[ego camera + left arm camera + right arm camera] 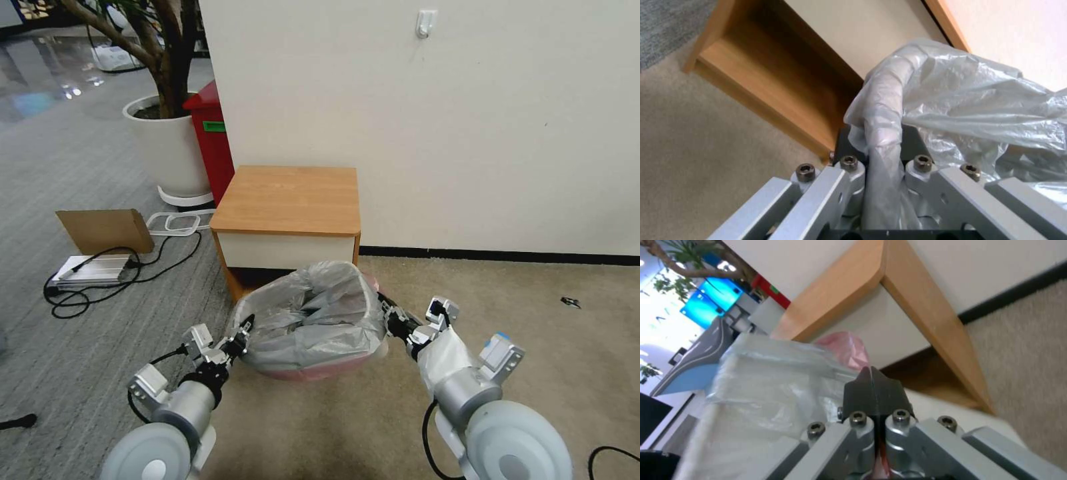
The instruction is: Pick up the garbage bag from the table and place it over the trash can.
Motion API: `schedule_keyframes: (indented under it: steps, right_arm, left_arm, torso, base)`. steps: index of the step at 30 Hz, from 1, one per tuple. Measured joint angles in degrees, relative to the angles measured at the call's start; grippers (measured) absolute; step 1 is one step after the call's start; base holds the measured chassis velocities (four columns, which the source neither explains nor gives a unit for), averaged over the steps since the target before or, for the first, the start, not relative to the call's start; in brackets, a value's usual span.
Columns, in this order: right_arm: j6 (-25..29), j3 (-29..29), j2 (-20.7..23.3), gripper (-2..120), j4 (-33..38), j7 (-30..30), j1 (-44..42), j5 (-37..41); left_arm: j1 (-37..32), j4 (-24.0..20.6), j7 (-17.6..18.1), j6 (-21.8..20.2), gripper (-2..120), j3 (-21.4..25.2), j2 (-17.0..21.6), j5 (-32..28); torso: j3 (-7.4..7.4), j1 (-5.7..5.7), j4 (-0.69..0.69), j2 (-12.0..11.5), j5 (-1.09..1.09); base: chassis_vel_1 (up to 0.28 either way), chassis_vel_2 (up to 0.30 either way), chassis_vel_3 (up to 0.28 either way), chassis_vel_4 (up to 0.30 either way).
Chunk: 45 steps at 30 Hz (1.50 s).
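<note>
Grey crinkly garbage bag [310, 320] draped over trash can [380, 348], spanning both grippers. Left gripper [241, 339] and right gripper [390, 318] pinch film at opposite edges. Advice: pull hem down evenly below rim.

No readable text, brand or number anywhere. The red bin [212, 143] carries a green label [214, 126], but its print is too small to make out. Nothing legible on the blue screens [713, 301] either.
</note>
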<state>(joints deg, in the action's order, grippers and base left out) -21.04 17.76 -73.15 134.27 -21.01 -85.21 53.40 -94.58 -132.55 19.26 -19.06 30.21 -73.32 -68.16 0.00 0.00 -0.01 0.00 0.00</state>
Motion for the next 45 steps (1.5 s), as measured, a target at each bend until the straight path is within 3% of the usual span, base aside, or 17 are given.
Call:
schedule_keyframes:
  steps: [8,13,21,30,36,38,42,44,45]
  right_arm:
    - [7.16,-0.54,-0.72,0,-6.84,12.82,2.22,-7.72]
    - [8.58,-0.76,-0.88,0,-10.06,16.37,2.90,-11.28]
    - [9.29,-0.48,-0.24,0,-11.66,17.53,1.96,-13.35]
    - [11.21,-0.34,-0.87,0,-18.47,17.87,5.06,-15.27]
    - [11.21,-0.58,-0.56,0,-16.53,17.86,3.88,-15.58]
    - [11.16,-0.59,-0.31,4,-15.76,17.76,3.55,-15.45]
    - [10.30,0.27,1.43,22,-10.64,16.63,1.46,-11.83]
    - [10.10,0.43,1.63,23,-10.08,16.42,1.26,-11.20]
    - [9.52,1.27,2.22,32,-8.35,15.77,0.62,-9.19]
  left_arm:
    - [-0.82,-1.40,0.13,-0.16,7,0.88,0.53,-1.55]
    - [-0.87,-2.01,0.29,-0.16,7,1.45,0.78,-2.62]
    - [-0.59,-2.38,0.56,-0.15,7,2.37,1.20,-3.61]
    - [-0.69,-3.43,1.36,-0.22,7,2.50,2.66,-4.41]
    - [-0.18,-2.95,1.99,-0.22,7,2.44,2.85,-4.25]
    - [0.00,-2.78,2.26,-0.23,7,2.43,2.92,-4.16]
    - [1.26,-1.69,3.35,-0.19,7,2.45,4.26,-2.08]
    - [1.38,-1.61,3.44,-0.19,7,2.47,4.45,-2.00]
    - [1.92,-1.36,3.99,-0.18,7,2.57,5.35,-1.86]
  torso:
    - [0.00,0.00,0.01,0.00,0.00]
    - [0.00,0.00,0.00,0.00,-0.01]
    - [0.00,0.00,0.01,0.00,-0.01]
    - [0.00,0.00,0.01,0.00,0.00]
    - [0.00,0.00,0.01,0.00,-0.01]
    - [0.00,0.00,0.00,0.00,0.00]
    - [0.00,0.00,0.00,0.00,-0.01]
    - [0.00,0.00,0.00,0.00,0.00]
    - [0.00,0.00,0.01,0.00,-0.01]
  base:
    - [0.000,0.000,0.000,0.000]
    - [0.000,0.000,0.000,0.000]
    - [0.000,0.000,0.000,0.000]
    - [0.000,0.000,0.000,0.000]
    - [0.000,0.000,0.000,0.000]
    - [0.000,0.000,0.000,0.000]
    - [0.000,0.000,0.000,0.000]
    - [0.000,0.000,0.000,0.000]
    - [0.000,0.000,0.000,0.000]
